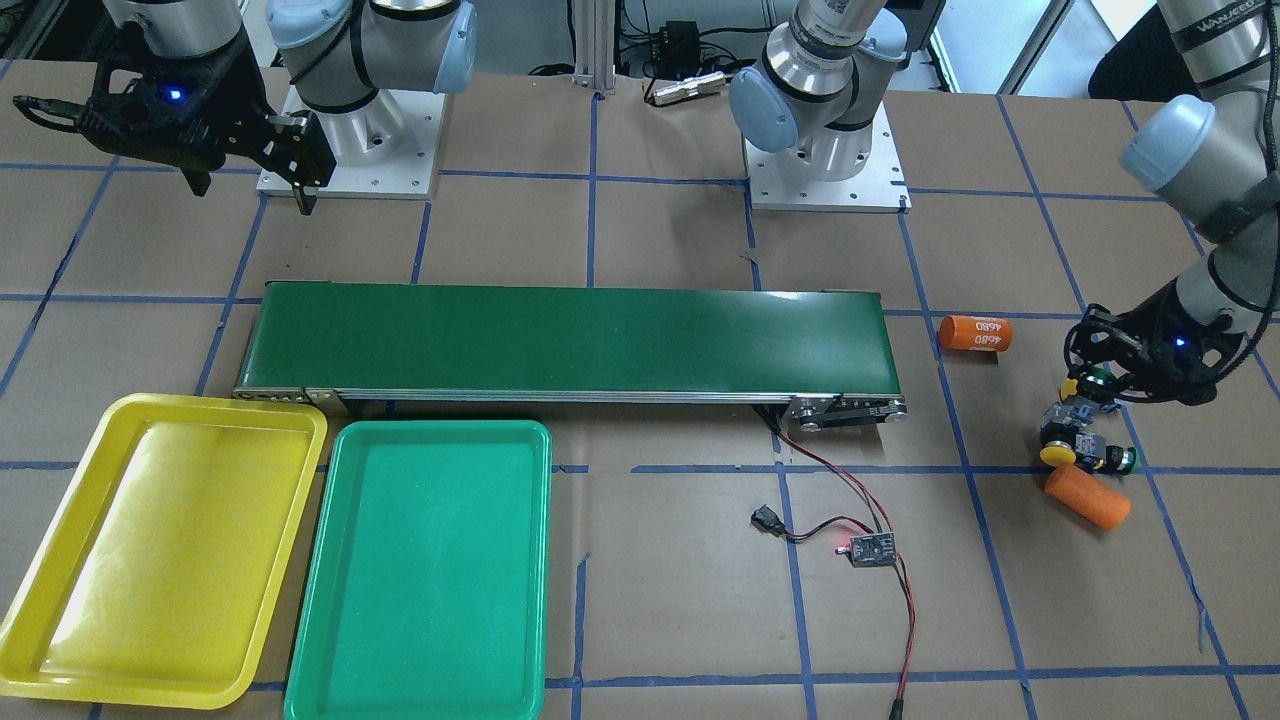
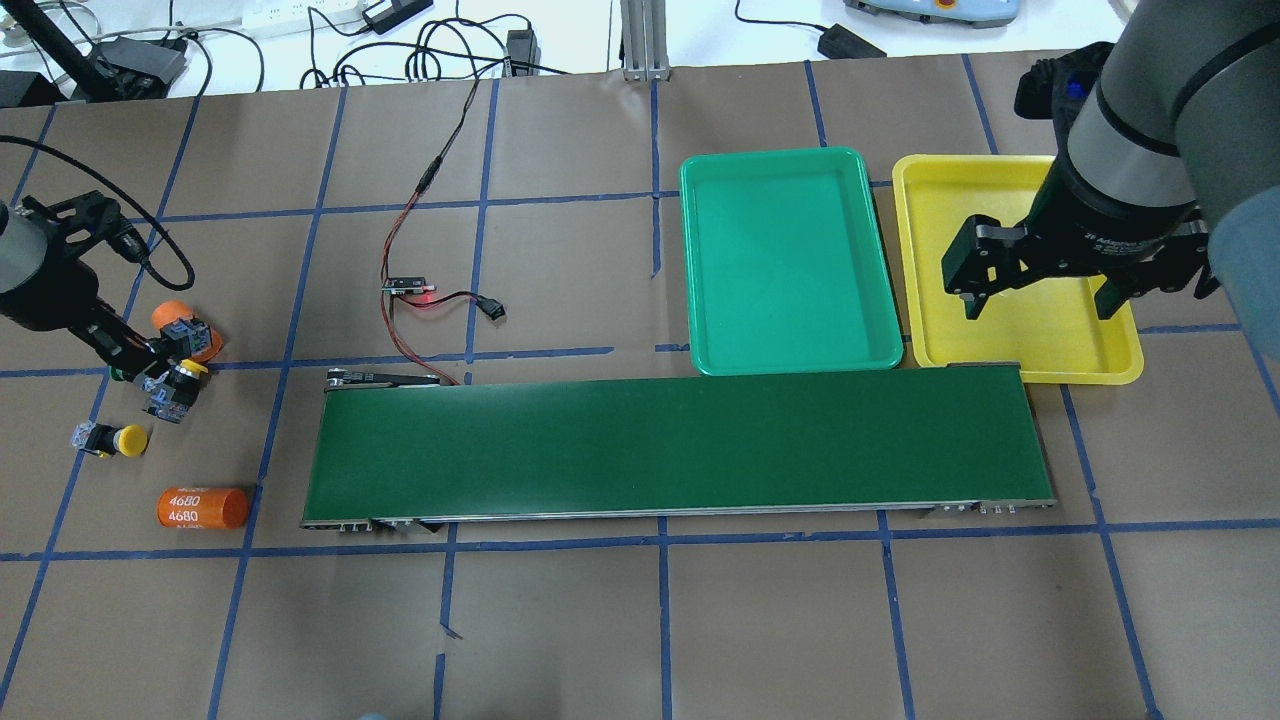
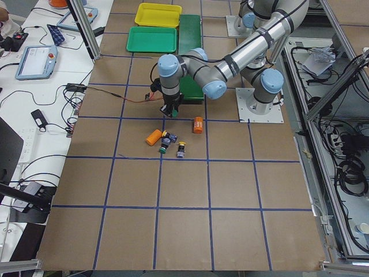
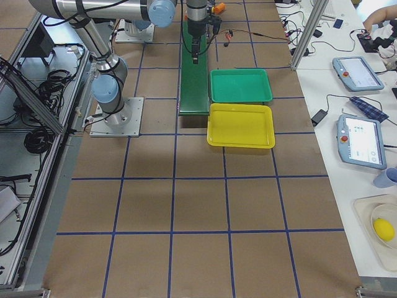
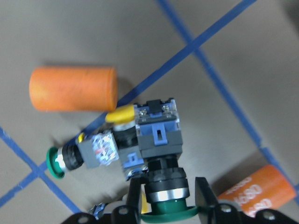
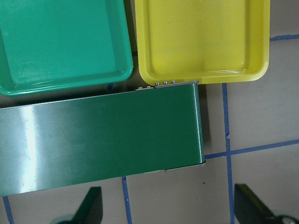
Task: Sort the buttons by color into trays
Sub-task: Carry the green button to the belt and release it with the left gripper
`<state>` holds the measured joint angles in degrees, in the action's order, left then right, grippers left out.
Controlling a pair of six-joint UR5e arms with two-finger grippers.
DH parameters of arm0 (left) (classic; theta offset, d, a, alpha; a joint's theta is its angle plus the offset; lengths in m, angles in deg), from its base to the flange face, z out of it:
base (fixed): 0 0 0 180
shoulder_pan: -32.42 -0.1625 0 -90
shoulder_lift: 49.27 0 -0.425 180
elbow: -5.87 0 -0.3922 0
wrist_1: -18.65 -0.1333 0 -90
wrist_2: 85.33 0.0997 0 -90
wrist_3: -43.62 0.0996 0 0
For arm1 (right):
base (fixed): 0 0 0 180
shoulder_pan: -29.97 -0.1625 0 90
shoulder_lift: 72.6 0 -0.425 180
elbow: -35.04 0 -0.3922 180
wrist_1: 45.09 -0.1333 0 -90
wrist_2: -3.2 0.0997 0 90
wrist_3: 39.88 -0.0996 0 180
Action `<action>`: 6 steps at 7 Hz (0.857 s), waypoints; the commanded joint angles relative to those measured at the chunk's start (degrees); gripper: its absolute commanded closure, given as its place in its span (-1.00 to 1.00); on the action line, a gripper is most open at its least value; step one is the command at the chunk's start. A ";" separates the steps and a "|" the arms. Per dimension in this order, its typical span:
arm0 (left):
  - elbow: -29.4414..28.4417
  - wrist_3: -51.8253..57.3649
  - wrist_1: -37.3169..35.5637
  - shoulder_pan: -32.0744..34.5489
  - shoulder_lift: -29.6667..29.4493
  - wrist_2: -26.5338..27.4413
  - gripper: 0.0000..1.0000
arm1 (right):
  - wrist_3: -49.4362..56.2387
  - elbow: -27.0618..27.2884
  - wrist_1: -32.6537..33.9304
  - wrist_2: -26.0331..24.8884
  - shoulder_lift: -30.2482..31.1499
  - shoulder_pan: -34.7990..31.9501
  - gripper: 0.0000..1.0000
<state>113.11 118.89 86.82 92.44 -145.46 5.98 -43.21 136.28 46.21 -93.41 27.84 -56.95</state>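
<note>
- The left gripper point(image 5: 167, 183) has its fingers set narrowly on either side of the metal collar of a green-capped push-button switch point(image 5: 161, 140) with a black-and-blue blocky body. The fingers have closed on it, so I judge it clamped.
- In the overhead view that switch hangs in the gripper above a tight cluster well off the 9 o'clock end of the long dark-green conveyor belt point(image 2: 670, 450).
- In the wrist view a second green-capped button point(image 5: 88, 151) with a grey body and a yellow cap point(image 5: 120, 114) lie on the table below it at 9 to 10 o'clock. A lone yellow-capped button point(image 2: 118, 440) lies apart from the cluster.
- The shallow green plastic tray point(image 2: 785, 260) and the bright yellow plastic tray point(image 2: 1000, 200) lie at 12 to 1 o'clock of the belt. No button is in either.
- The right gripper point(image 2: 1038, 300) is spread wide and holds nothing, above the belt's 3 o'clock end.
- Handling, as I judge it:
  - The switches look light and rigid, hard plastic with a metal ring.
  - The domed cap is smooth and likely slippery.
  - The neck under the cap or the flat sides of the body offer the surer hold.
  - The buttons below lie close together, so lifting one may drag another along.
- Writing: "4680" is printed twice in white on one orange cylinder point(image 2: 200, 507). The plain orange cylinder point(image 5: 72, 88) bears nothing legible.
</note>
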 commanded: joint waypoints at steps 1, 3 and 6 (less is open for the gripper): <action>0.42 8.78 3.11 7.71 5.21 -2.00 1.00 | -0.01 0.01 0.54 0.02 -0.16 0.00 -1.00; 1.99 9.28 4.51 15.44 7.76 -8.23 1.00 | -0.10 0.09 -0.33 -0.07 -0.16 0.00 -1.00; 7.87 9.89 4.09 23.98 11.46 -9.93 1.00 | -0.10 1.06 -0.33 -0.59 0.10 0.00 -1.00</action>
<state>118.53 128.33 91.18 112.89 -135.04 -3.94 -43.30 136.80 45.88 -93.73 27.82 -56.96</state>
